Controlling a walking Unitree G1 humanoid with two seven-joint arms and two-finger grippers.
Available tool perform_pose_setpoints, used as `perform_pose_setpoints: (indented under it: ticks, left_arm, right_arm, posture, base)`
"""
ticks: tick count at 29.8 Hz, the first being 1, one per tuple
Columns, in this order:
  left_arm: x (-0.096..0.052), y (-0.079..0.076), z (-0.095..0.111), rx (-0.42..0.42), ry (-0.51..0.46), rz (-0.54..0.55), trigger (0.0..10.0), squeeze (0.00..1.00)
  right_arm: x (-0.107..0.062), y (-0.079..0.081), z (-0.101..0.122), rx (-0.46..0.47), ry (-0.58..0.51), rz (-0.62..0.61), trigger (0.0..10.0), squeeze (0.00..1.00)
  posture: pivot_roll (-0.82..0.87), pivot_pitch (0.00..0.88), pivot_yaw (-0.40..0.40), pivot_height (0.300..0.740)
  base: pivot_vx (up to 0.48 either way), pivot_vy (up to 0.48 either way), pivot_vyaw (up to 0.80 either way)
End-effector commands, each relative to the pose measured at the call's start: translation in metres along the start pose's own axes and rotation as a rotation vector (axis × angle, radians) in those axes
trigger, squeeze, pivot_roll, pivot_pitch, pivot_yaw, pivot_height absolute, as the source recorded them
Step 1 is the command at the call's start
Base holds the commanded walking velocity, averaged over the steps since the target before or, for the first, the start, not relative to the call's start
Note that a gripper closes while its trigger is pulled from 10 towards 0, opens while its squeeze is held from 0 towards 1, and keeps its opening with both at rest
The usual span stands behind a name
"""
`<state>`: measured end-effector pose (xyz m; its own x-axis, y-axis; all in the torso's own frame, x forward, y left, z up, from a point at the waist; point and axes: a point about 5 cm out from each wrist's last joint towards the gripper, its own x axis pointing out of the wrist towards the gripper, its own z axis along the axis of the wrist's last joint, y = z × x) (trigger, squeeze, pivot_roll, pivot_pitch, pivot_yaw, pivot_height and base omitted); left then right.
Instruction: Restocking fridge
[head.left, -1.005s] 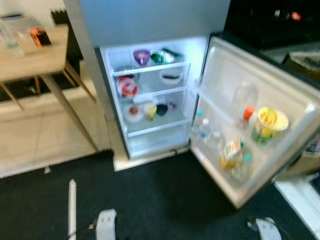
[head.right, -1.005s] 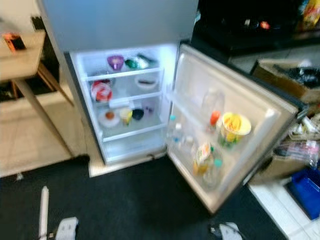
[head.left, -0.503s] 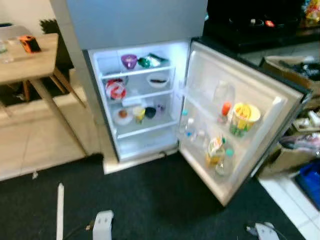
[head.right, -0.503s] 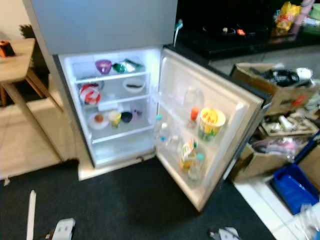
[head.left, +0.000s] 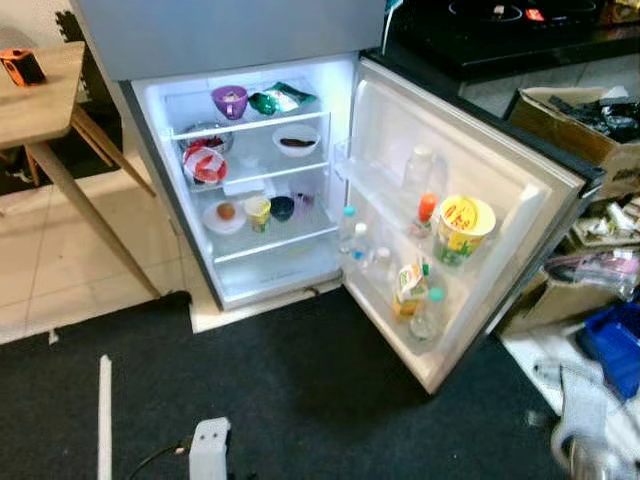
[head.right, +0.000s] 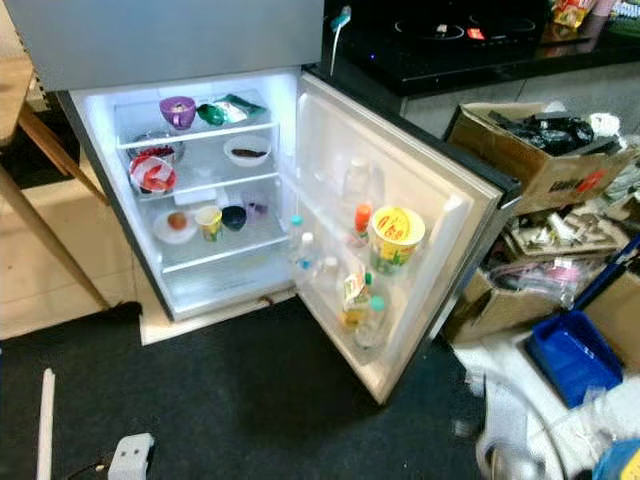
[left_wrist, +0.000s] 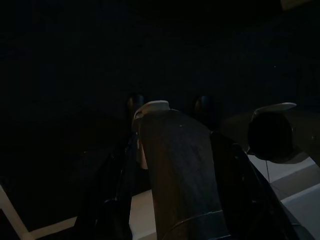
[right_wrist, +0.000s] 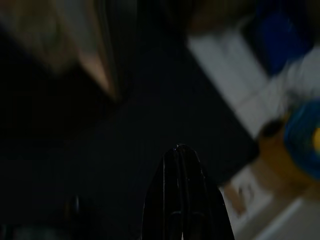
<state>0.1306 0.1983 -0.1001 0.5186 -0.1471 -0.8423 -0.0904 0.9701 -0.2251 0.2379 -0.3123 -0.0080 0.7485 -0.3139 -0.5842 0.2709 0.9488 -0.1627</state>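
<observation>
white fridge (head.left: 150, 120) stands with its lower door (head.left: 500, 200) swung wide open, interior lit. purple cup (head.left: 229, 100) on top shelf; yellow tub (head.left: 462, 225) and bottles in door racks. right gripper (right_wrist: 181, 200) over the dark mat (head.left: 300, 400), black fingers pressed together, holding nothing. left gripper (left_wrist: 172, 165) in deep shade; finger spacing cannot be told.

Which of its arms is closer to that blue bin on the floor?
Right. The right arm hangs low close beside the blue bin; the left arm hangs far off across the dark carpet, at the robot's left.
</observation>
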Motion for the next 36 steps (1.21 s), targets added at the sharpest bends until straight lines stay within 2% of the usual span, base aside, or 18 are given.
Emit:
perform_pose_setpoints:
  ticks: [1, 2, 3, 4, 6, 7, 9, 10, 11, 13, 14, 15, 17, 20, 25, 29, 32, 36]
  left_arm:
    - [-0.001, 0.0, -0.006, -0.008, 0.015, 0.006, 10.0, 0.0]
    - [-0.001, 0.0, -0.006, -0.008, 0.015, 0.006, 10.0, 0.0]
    - [-0.002, 0.001, -0.007, -0.012, 0.015, 0.008, 10.0, 0.0]
    - [-0.002, 0.001, -0.007, -0.012, 0.015, 0.008, 10.0, 0.0]
    - [-0.002, 0.001, -0.009, -0.016, 0.015, 0.01, 10.0, 0.0]
    - [-0.002, 0.001, -0.009, -0.016, 0.015, 0.01, 10.0, 0.0]
    - [-0.003, 0.002, -0.011, -0.023, 0.016, 0.013, 10.0, 0.0]
    - [-0.003, 0.002, -0.011, -0.023, 0.016, 0.013, 10.0, 0.0]
    - [-0.004, 0.003, -0.012, -0.026, 0.016, 0.016, 10.0, 0.0]
    - [-0.005, 0.005, -0.015, -0.03, 0.014, 0.019, 10.0, 0.0]
    - [-0.005, 0.005, -0.015, -0.03, 0.014, 0.019, 10.0, 0.0]
    - [-0.007, 0.007, -0.017, -0.03, 0.015, 0.021, 10.0, 0.0]
    - [-0.007, 0.007, -0.017, -0.03, 0.015, 0.021, 10.0, 0.0]
    - [-0.013, 0.015, -0.026, -0.025, 0.026, 0.031, 10.0, 0.0]
    - [-0.015, 0.02, -0.029, -0.026, 0.025, 0.038, 10.0, 0.0]
    - [-0.017, 0.024, -0.023, -0.02, 0.002, 0.037, 10.0, 0.0]
    - [-0.016, 0.024, -0.019, -0.015, -0.012, 0.029, 10.0, 0.0]
    - [-0.014, 0.022, -0.015, -0.005, -0.024, 0.016, 10.0, 0.0]
  right_arm:
    - [0.002, -0.01, 0.018, 0.007, -0.067, -0.049, 10.0, 0.0]
    - [0.002, -0.01, 0.018, 0.007, -0.067, -0.049, 10.0, 0.0]
    - [0.003, -0.023, 0.041, -0.002, -0.127, -0.125, 0.0, 0.0]
    - [0.003, -0.023, 0.041, -0.002, -0.127, -0.125, 0.0, 0.0]
    - [0.002, -0.038, 0.057, 0.005, -0.164, -0.207, 0.0, 0.0]
    - [0.002, -0.038, 0.057, 0.005, -0.164, -0.207, 0.0, 0.0]
    - [-0.001, -0.054, 0.075, 0.046, -0.217, -0.275, 0.0, 0.0]
    - [-0.001, -0.054, 0.075, 0.046, -0.217, -0.275, 0.0, 0.0]
    - [-0.003, -0.061, 0.09, 0.109, -0.276, -0.284, 10.0, 0.0]
    - [-0.006, -0.069, 0.111, 0.189, -0.36, -0.279, 10.0, 0.0]
    - [-0.006, -0.069, 0.111, 0.189, -0.36, -0.279, 10.0, 0.0]
    - [-0.008, -0.071, 0.125, 0.221, -0.406, -0.272, 10.0, 0.0]
    - [-0.008, -0.071, 0.125, 0.221, -0.406, -0.272, 10.0, 0.0]
    - [-0.016, -0.078, 0.167, 0.347, -0.553, -0.239, 10.0, 0.0]
    - [-0.021, -0.081, 0.184, 0.412, -0.61, -0.224, 10.0, 0.0]
    - [-0.029, -0.079, 0.216, 0.524, -0.735, -0.124, 10.0, 0.0]
    - [-0.032, -0.074, 0.229, 0.541, -0.774, -0.051, 10.0, 0.0]
    - [-0.034, -0.062, 0.243, 0.499, -0.803, 0.055, 10.0, 0.0]
  posture:
    - [-0.04, 0.013, -0.003, 0.74]
    - [-0.04, 0.013, -0.003, 0.74]
    - [-0.03, 0.023, -0.008, 0.74]
    - [-0.03, 0.023, -0.008, 0.74]
    - [-0.02, 0.027, -0.01, 0.74]
    - [-0.02, 0.027, -0.01, 0.74]
    - [-0.01, 0.041, -0.013, 0.74]
    - [-0.01, 0.041, -0.013, 0.74]
    - [-0.01, 0.051, -0.014, 0.74]
    - [0.0, 0.07, -0.015, 0.74]
    - [0.0, 0.07, -0.015, 0.74]
    - [0.0, 0.083, -0.014, 0.74]
    - [0.0, 0.083, -0.014, 0.74]
    - [0.03, 0.123, -0.009, 0.74]
    - [0.05, 0.14, -0.012, 0.74]
    - [0.05, 0.16, -0.008, 0.74]
    - [0.06, 0.166, -0.005, 0.74]
    - [0.05, 0.17, 0.0, 0.74]
  base:
    - [0.0, 0.0, 0.0]
    - [0.0, 0.0, 0.0]
    - [0.0, 0.0, 0.0]
    - [0.0, 0.0, 0.0]
    - [0.0, 0.0, 0.0]
    - [0.0, 0.0, 0.0]
    - [0.0, 0.0, 0.0]
    - [0.0, 0.0, 0.0]
    - [0.0, 0.0, 0.0]
    - [0.0, 0.0, 0.0]
    - [0.0, 0.0, 0.0]
    - [0.0, 0.0, 0.0]
    - [0.0, 0.0, 0.0]
    - [0.0, 0.0, 0.0]
    - [0.0, 0.0, 0.0]
    - [0.0, 0.0, 0.0]
    - [0.0, 0.0, 0.0]
    - [0.0, 0.0, 0.0]
